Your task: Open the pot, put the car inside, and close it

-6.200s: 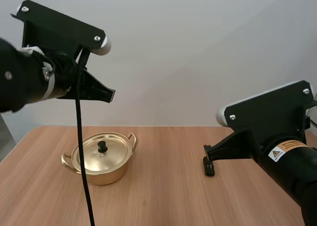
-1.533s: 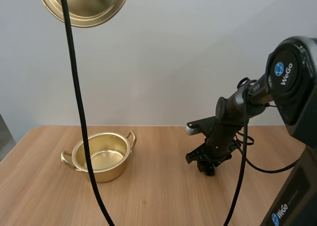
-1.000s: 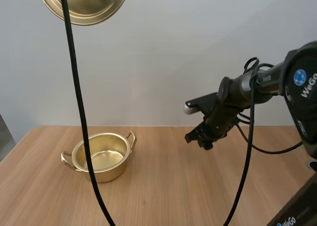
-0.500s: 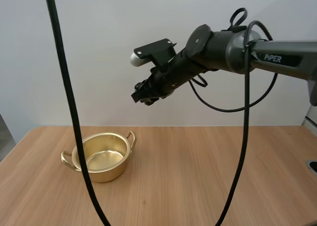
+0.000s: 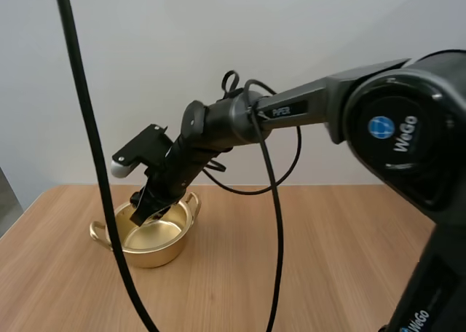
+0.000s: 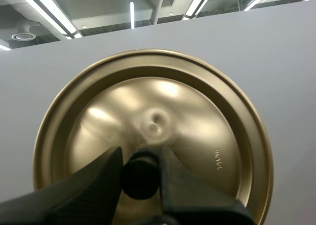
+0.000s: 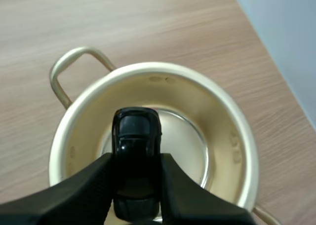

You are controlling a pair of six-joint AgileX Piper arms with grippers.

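Note:
The golden pot (image 5: 116, 243) stands uncovered on the left part of the wooden table. My right gripper (image 5: 140, 214) hangs just above its mouth, shut on a small black toy car (image 7: 136, 153). Seen from the right wrist, the car hovers over the pot's shiny bottom (image 7: 187, 146), inside the ring of the rim (image 7: 163, 69). The golden lid (image 6: 197, 136) is lifted clear of the table, its top side facing the left wrist camera. My left gripper (image 6: 140, 173) is shut on the lid's black knob (image 6: 140, 175).
The right arm (image 5: 277, 117) reaches across the table from the right, above the bare wooden tabletop (image 5: 313, 266). The pot has two loop handles (image 5: 194, 201).
My right gripper took the car from the table at the right, lifted it high, then swung left and down to just above the open pot. The lid went out of the high view.

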